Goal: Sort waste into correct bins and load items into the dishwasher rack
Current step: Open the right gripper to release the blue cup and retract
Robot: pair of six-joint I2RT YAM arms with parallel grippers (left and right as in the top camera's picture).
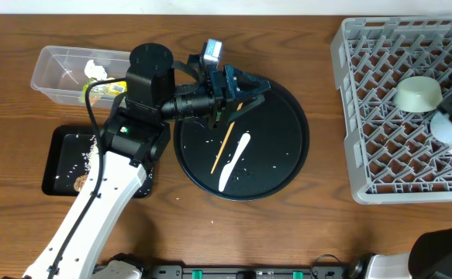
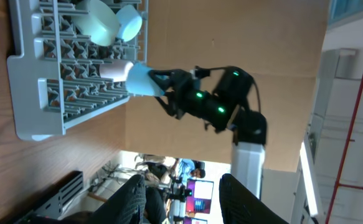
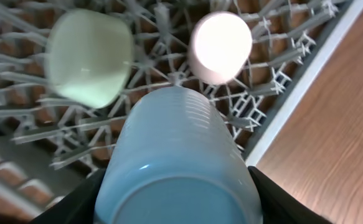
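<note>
My right gripper (image 3: pixel 175 180) is shut on the blue cup (image 3: pixel 178 155), a finger on each side, holding it over the grey dishwasher rack (image 3: pixel 306 74). The mint-white bowl (image 3: pixel 91 56) and the pink-white cup (image 3: pixel 220 46) lie in the rack below it. My left gripper (image 1: pixel 245 87) hangs open and empty over the far edge of the round black tray (image 1: pixel 288 155). On that tray lie the wooden chopstick (image 1: pixel 224 147), the white spoon (image 1: pixel 235 161) and a few rice grains. The left wrist view shows the right arm holding the blue cup (image 2: pixel 145 81) above the rack (image 2: pixel 38 118).
The clear tub (image 1: pixel 55 58) at the far left holds a crumpled tissue (image 1: pixel 95 70) and a yellow-green wrapper (image 1: pixel 111 87). The shallow black rectangular tray (image 1: pixel 59 147) in front of it holds rice and a brown lump (image 1: pixel 80 182). The left arm stretches over both.
</note>
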